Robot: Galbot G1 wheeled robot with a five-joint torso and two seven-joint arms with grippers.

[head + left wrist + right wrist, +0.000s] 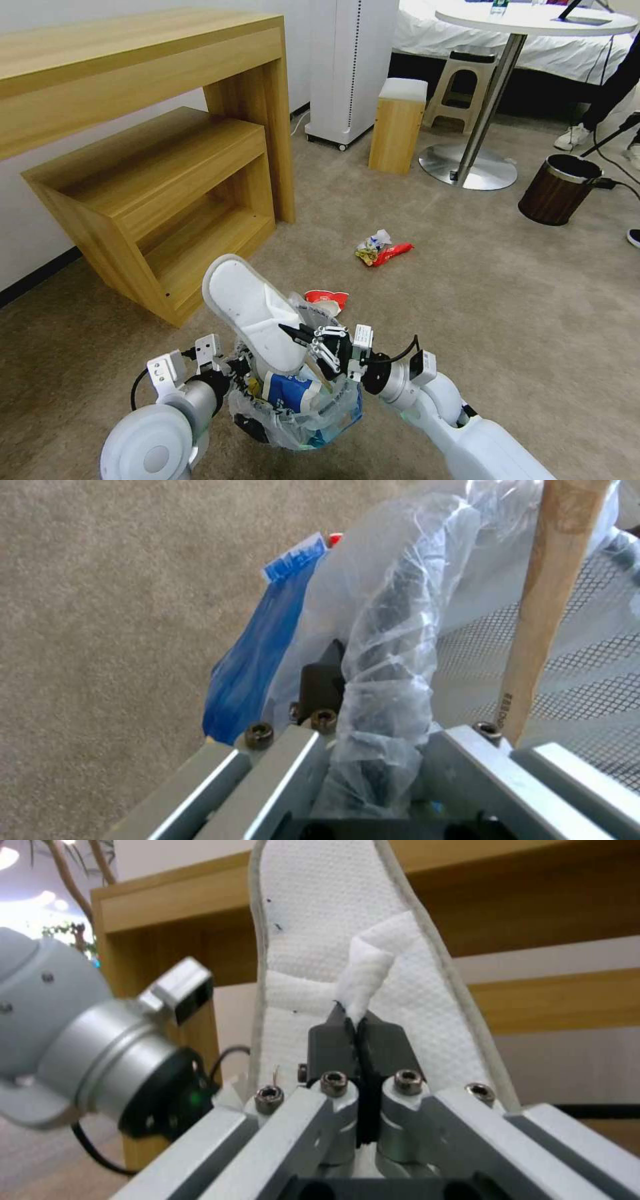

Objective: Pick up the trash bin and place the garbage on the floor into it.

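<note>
- The trash bin (293, 413) is held off the floor (467, 320) low in the head view, between the 2 arms; its crinkly clear plastic bag (393, 630) is draped over the rim, with blue showing at the lower side.
- The left gripper (373, 760) is clamped on the bin's bag-wrapped rim, 1 finger outside and 1 inside the wall (the black mesh of the bin is seen through the plastic in the left wrist view).
- A wooden stick (547, 605) stands inside the bin, close to the left gripper.
- The right gripper (360, 1025) is closed on the strap of a white slipper (250, 310), the dark fingers (330, 1045) being pressed together on the fabric.
- The slipper is held tilted over the bin's mouth, its lower end inside the rim and its upper end raised toward the wooden desk (133, 100).
- A blue paper cup (287, 393) lies in the bin below the slipper.
- A red-white crushed cup (328, 300) lies on the carpet just beyond the bin, and a red wrapper (383, 250) with crumpled litter lies farther out.
- A brown wood-grain bin (559, 190) stands well apart, near the round table's base (467, 167).
</note>
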